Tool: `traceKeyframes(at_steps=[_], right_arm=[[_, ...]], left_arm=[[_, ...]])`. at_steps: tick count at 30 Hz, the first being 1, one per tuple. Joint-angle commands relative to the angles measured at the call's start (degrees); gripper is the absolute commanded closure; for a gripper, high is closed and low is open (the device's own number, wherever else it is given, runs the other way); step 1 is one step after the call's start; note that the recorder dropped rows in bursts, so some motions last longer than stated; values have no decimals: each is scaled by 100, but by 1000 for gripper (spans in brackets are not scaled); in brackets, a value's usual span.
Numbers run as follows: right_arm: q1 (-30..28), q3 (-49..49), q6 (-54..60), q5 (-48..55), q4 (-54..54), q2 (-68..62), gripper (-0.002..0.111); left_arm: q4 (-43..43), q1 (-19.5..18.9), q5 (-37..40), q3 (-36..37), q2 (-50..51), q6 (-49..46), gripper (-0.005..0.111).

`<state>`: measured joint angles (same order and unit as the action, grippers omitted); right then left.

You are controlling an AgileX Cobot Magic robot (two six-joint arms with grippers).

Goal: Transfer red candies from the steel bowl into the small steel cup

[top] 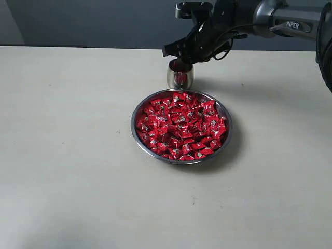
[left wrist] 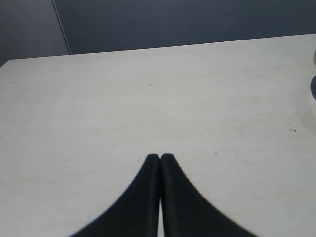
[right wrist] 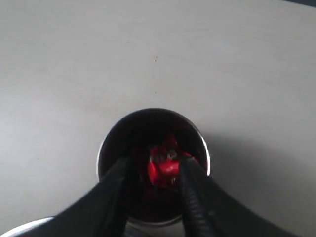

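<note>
The steel bowl (top: 133,127) sits mid-table, heaped with red candies (top: 179,127). Just behind it stands the small steel cup (top: 180,78), with red showing inside. My right gripper (top: 179,62) hangs over the cup's mouth. In the right wrist view its fingers stand apart inside the cup's rim (right wrist: 153,110). My right gripper (right wrist: 155,165) is open, and a red candy (right wrist: 165,168) lies between the fingers, close to one and clear of the other. My left gripper (left wrist: 160,157) is shut with nothing in it, over bare table, out of the exterior view.
A sliver of the bowl's rim (right wrist: 24,226) shows at the edge of the right wrist view. The pale table (top: 62,155) stretches bare to the left and front of the bowl. A dark wall (top: 78,21) runs behind the table's far edge.
</note>
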<state>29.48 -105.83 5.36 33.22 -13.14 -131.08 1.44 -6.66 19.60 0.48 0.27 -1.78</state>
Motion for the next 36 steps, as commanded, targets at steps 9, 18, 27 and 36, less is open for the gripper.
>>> traceKeyframes(at_steps=[9, 18, 27, 36], right_arm=[[221, -22, 472, 1198, -42, 441, 75], [801, -10, 1023, 2315, -83, 390, 75], [1058, -10, 1118, 3100, -41, 144, 75], [1058, -10, 961, 3266, 108, -113, 75]], left_arm=[[11, 46, -31, -48, -27, 9, 106], [11, 46, -31, -48, -27, 9, 106], [11, 46, -31, -48, -27, 9, 106], [11, 46, -31, -48, -27, 9, 106]])
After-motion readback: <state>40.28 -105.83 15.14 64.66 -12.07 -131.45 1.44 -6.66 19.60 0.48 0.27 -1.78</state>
